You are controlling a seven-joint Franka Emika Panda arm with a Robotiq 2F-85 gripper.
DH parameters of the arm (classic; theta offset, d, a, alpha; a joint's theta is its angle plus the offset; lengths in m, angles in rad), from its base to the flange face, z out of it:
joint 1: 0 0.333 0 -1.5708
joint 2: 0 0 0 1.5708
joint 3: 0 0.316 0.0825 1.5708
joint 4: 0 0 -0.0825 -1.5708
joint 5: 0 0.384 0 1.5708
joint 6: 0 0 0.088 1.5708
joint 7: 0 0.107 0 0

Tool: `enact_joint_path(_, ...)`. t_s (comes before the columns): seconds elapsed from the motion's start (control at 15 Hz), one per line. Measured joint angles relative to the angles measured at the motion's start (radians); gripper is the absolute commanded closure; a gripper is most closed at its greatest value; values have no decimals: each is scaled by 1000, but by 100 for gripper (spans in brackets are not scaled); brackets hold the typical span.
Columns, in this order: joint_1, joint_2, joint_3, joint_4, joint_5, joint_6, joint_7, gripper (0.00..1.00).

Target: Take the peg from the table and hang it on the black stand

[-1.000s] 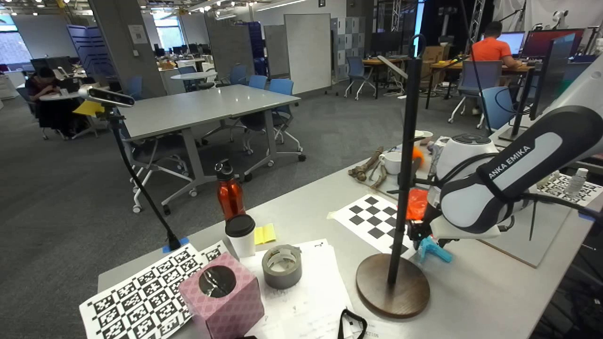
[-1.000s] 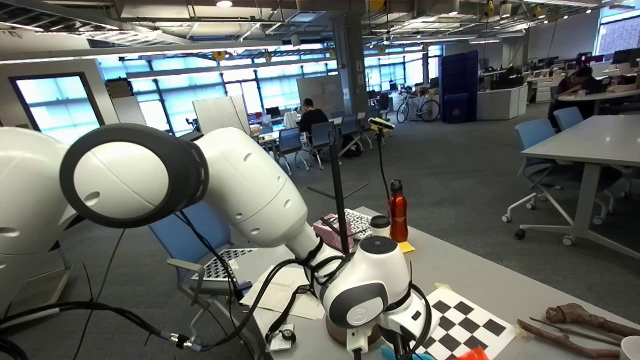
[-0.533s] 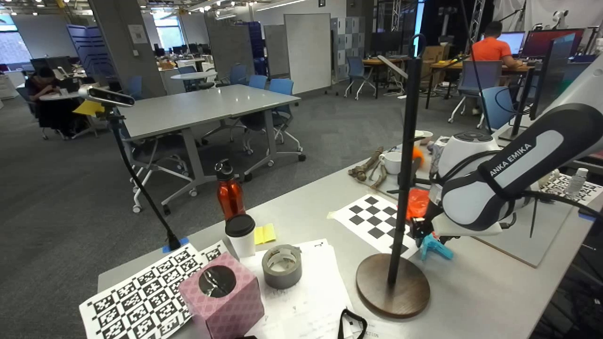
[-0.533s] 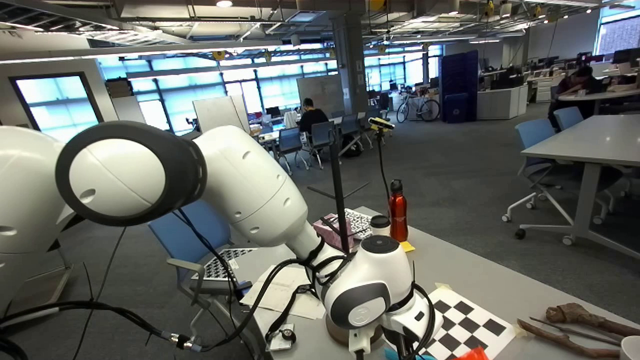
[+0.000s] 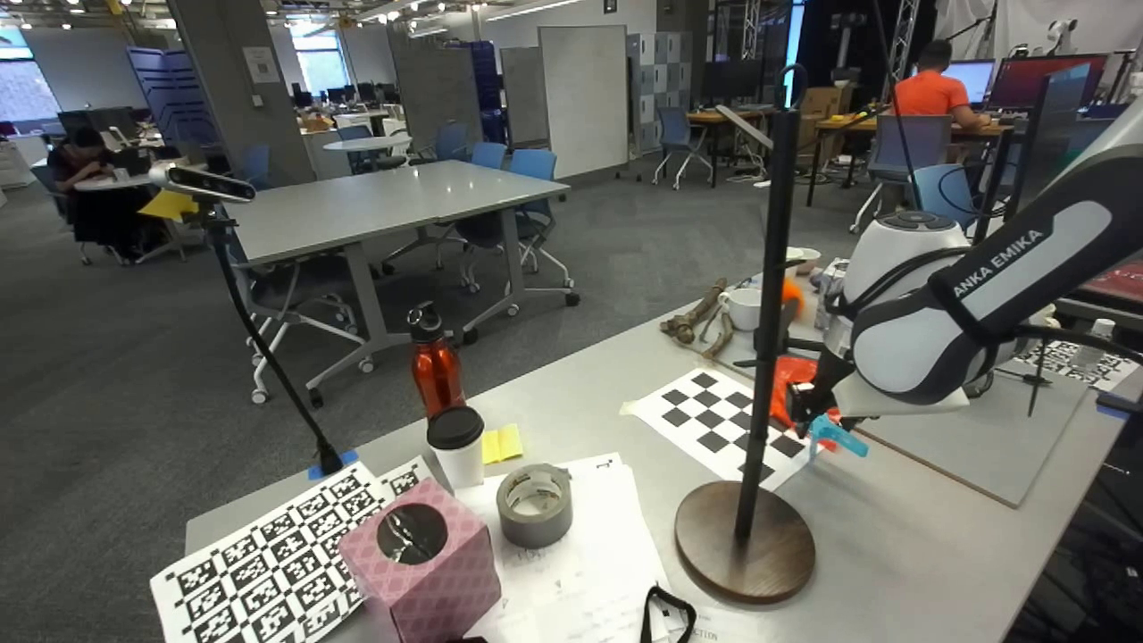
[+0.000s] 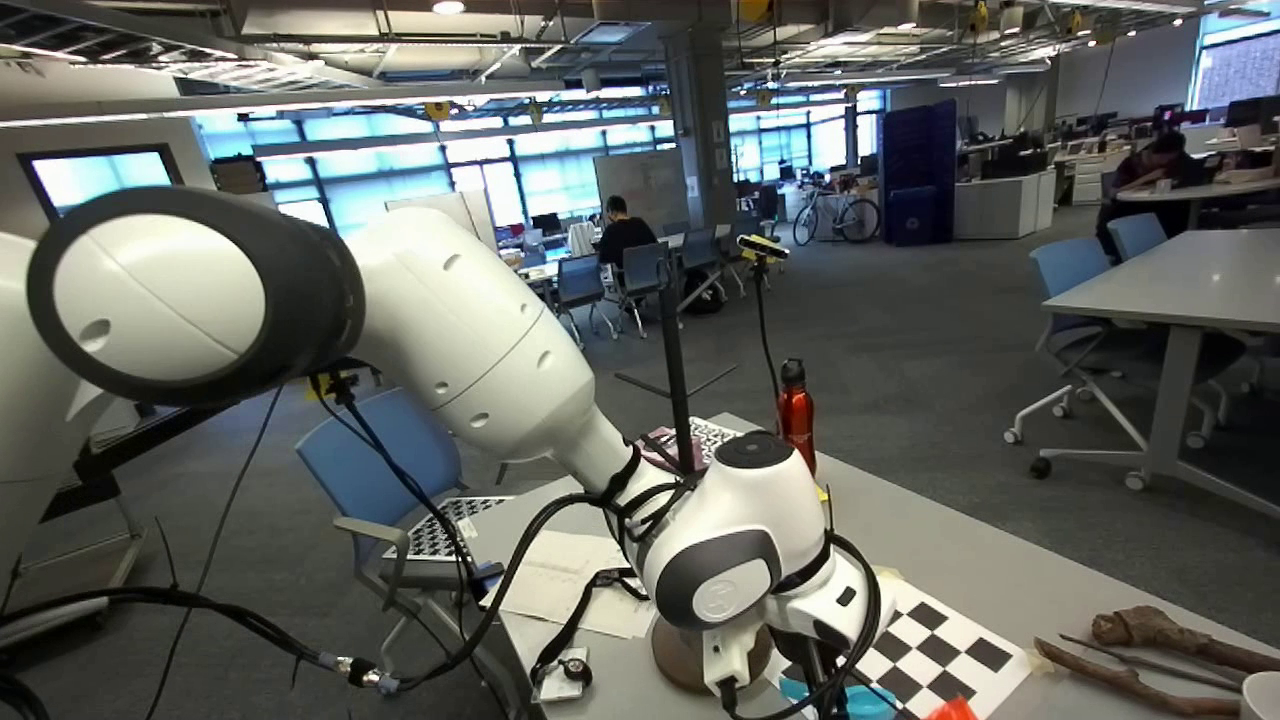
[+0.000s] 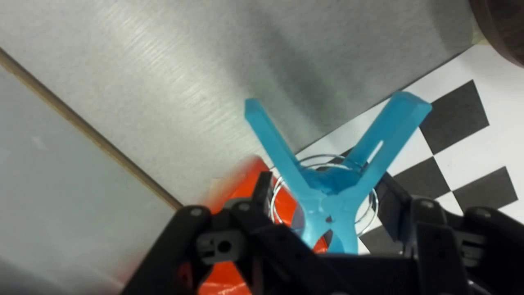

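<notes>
Wrist view sets the peg squarely before me, its long axis running almost straight up the picture, the two handles forking apart toward the top, away from the gripper. I have it held between the fingers, above the table; exactly where they bear on it is hidden from me. In an exterior view the fork opens downward, one handle slanting out to the right, the other dropping nearly plumb. Wire loops round its middle come clear only at the wrist.

Near it, the black stand rises from a round base, of which my wrist camera catches just a dark rim in the upper right corner. In an exterior view the stand's thin arms spread to both sides, while the robot arm and its cables cover much of the peg. The checkerboard sheet reaches me in all three views; the roll of grey tape shows in an exterior view alone.
</notes>
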Motion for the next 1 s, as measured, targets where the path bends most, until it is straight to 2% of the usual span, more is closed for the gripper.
enact_joint_path(0.73, -5, -232, -2, -67, -59, -147, -150, 62)
enact_joint_path(1.0, -19, -295, 19, -81, -60, -185, -217, 62)
